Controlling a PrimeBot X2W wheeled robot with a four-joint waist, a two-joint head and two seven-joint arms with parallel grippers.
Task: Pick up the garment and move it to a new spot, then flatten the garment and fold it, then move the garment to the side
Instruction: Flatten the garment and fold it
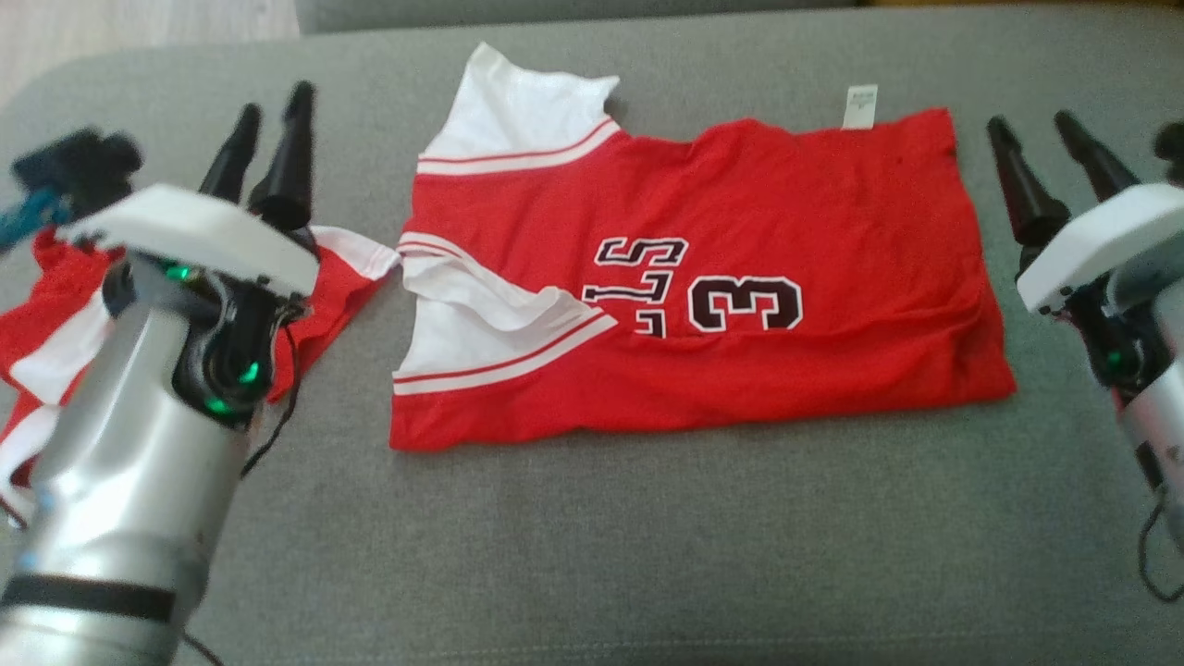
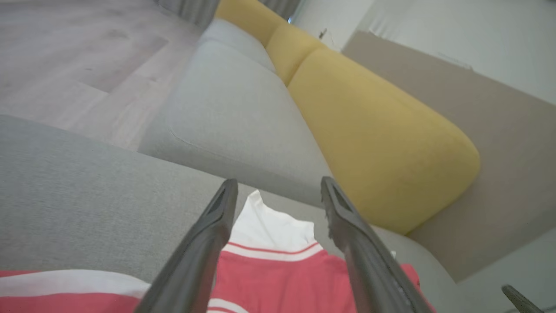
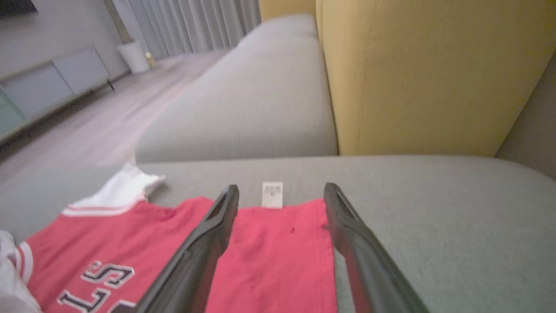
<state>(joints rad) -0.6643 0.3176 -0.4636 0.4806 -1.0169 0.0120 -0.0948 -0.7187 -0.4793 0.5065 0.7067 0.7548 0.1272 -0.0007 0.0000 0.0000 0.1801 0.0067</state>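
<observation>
The garment (image 1: 786, 231), a red jersey with black-and-white lettering, a "3" and white striped trim, lies folded flat in the middle of the grey cushion. Its white tag (image 1: 860, 106) sticks out at the far edge. My left gripper (image 1: 275, 102) hovers open to the garment's left, holding nothing. My right gripper (image 1: 1030, 122) is open just off the garment's right edge, also with nothing in it. In the left wrist view, the open left gripper (image 2: 280, 184) frames the garment's (image 2: 269, 278) white corner. The right wrist view has the open right gripper (image 3: 281, 189) above the garment's (image 3: 269, 243) tag (image 3: 272, 194) edge.
Red shorts (image 1: 55, 305) with white bands lie crumpled at the left, partly under my left arm. The grey cushion (image 1: 647, 555) has free room near me. Behind it are a yellow sofa back (image 2: 382, 143), a grey seat (image 2: 230, 100) and wood floor (image 2: 65, 52).
</observation>
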